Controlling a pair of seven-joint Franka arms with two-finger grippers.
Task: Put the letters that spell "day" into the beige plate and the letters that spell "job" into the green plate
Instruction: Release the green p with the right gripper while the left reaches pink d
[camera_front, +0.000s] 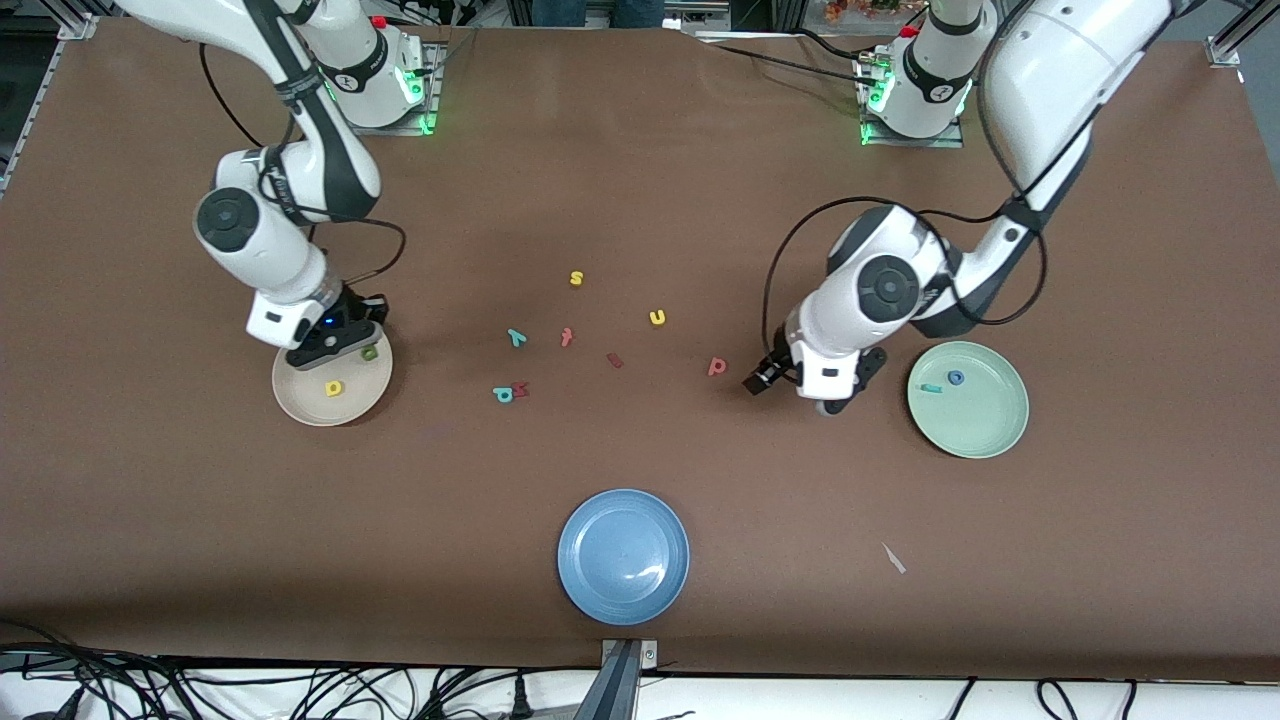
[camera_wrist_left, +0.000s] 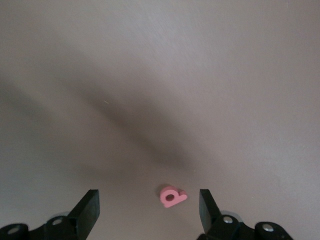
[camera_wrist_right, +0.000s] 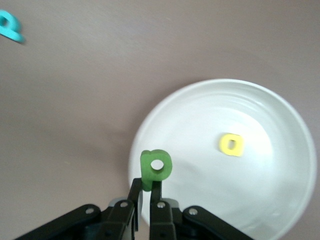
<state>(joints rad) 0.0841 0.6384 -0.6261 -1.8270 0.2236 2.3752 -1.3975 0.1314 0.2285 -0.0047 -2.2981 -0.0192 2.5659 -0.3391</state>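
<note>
Your right gripper (camera_wrist_right: 147, 192) is pinched tight on the green "a" (camera_wrist_right: 155, 169), hovering over the beige plate's (camera_front: 300, 405) rim so it can drop in beside the yellow "d" (camera_front: 334, 387). Your left gripper (camera_wrist_left: 149, 206) hangs with jaws spread wide, lining up the salmon "b" (camera_wrist_left: 173, 196) on the table between them. The green plate (camera_front: 985, 430) already holds the blue "o" (camera_front: 956, 378) and teal "j" (camera_front: 931, 388); the teal "y" (camera_front: 517, 337) waits mid-table.
</note>
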